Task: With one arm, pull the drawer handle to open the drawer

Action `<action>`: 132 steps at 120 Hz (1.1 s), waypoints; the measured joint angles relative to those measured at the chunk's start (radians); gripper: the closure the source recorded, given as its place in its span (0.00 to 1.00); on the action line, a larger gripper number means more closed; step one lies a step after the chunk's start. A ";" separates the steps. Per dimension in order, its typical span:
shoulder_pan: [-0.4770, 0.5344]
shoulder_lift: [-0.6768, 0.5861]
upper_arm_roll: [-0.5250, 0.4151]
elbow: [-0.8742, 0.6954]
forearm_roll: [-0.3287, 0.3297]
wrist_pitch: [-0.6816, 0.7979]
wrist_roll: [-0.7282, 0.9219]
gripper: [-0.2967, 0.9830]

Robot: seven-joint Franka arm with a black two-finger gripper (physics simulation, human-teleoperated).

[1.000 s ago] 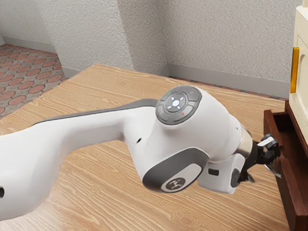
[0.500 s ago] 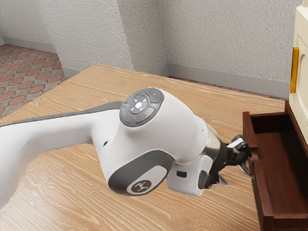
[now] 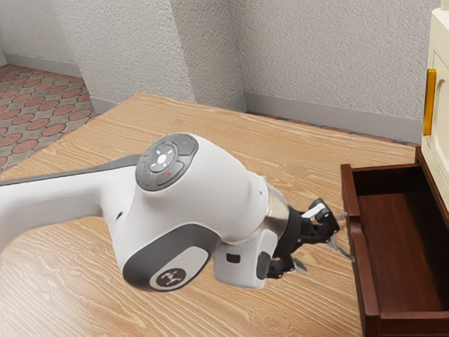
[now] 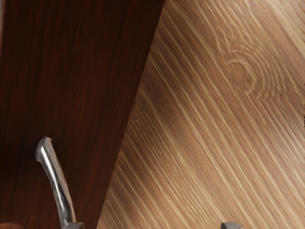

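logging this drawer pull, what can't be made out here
- One end of the drawer handle: wrist view, behind a gripper fingertip
- Whether they touch: exterior view, too small
- Base of the arm: exterior view, beyond left edge
- Rest of the cabinet: exterior view, beyond right edge

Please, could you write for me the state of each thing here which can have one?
Wooden drawer: pulled open
Metal drawer handle: attached to the drawer front, not clamped
Gripper: open
Arm's button light: lit
Cream cabinet door: seems shut, partly outside the view
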State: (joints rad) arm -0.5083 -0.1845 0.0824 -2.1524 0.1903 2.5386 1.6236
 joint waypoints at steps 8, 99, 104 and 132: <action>-0.004 -0.013 0.000 -0.010 0.001 -0.002 -0.001 0.50; 0.156 0.133 0.015 0.701 0.047 -0.766 -0.609 0.24; 0.152 0.132 0.016 0.735 0.048 -0.842 -0.688 0.24; 0.185 0.130 0.014 0.768 0.052 -1.069 -1.041 0.23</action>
State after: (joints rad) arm -0.3234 -0.0547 0.0969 -1.3845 0.2419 1.4700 0.5824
